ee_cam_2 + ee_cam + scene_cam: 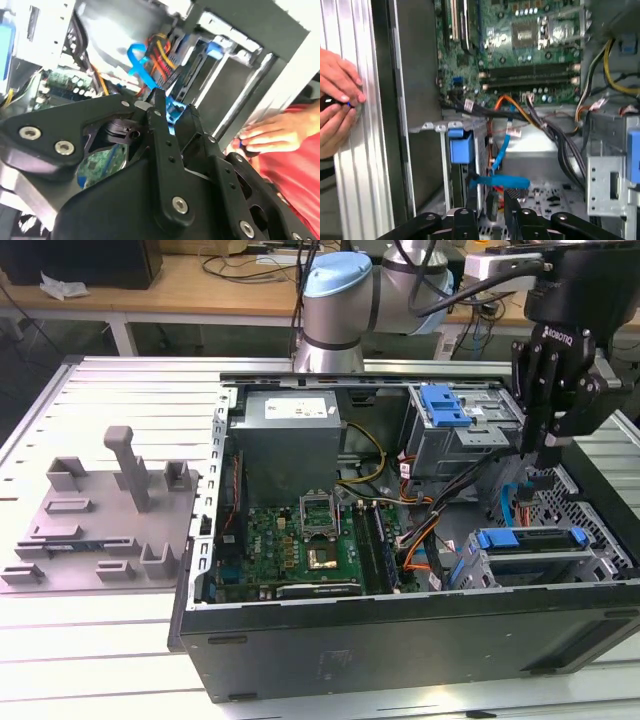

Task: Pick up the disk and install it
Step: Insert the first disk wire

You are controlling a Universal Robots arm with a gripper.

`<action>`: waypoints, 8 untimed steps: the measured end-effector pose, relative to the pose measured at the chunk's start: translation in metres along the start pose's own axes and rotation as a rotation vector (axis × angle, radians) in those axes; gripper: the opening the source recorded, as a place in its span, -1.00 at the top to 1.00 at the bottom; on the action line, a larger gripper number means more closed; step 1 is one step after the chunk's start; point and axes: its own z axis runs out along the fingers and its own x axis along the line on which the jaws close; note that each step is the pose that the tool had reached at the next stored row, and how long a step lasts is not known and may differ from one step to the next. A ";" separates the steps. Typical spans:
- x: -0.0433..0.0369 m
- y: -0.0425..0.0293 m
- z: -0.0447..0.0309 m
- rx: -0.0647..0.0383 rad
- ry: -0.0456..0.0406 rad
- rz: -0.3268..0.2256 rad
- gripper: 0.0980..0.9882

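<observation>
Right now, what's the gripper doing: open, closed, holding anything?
Gripper: cannot be told, open or closed; it hangs by the blue cable inside the computer case.

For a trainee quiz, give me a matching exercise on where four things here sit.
1 green motherboard
2 black robot gripper
3 grey metal box
4 grey plastic fixture

A above the black computer case
B inside the case, white sticker on top
C on the slatted table
D flat on the case floor

Pairs: 1-D; 2-A; 3-B; 4-C

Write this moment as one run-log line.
hand: above open computer case, by blue cable | disk: inside case, apart from hand
</observation>
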 end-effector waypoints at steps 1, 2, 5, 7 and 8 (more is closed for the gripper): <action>-0.0017 0.0000 -0.0005 0.011 0.0196 0.001 0.44; -0.0026 -0.0003 -0.0007 0.016 0.0327 0.001 0.44; -0.0059 -0.0080 0.0002 0.018 0.0774 0.010 0.44; -0.0079 -0.0124 0.0016 0.015 0.0898 0.019 0.44; -0.0081 -0.0125 0.0023 0.012 0.0913 0.031 0.44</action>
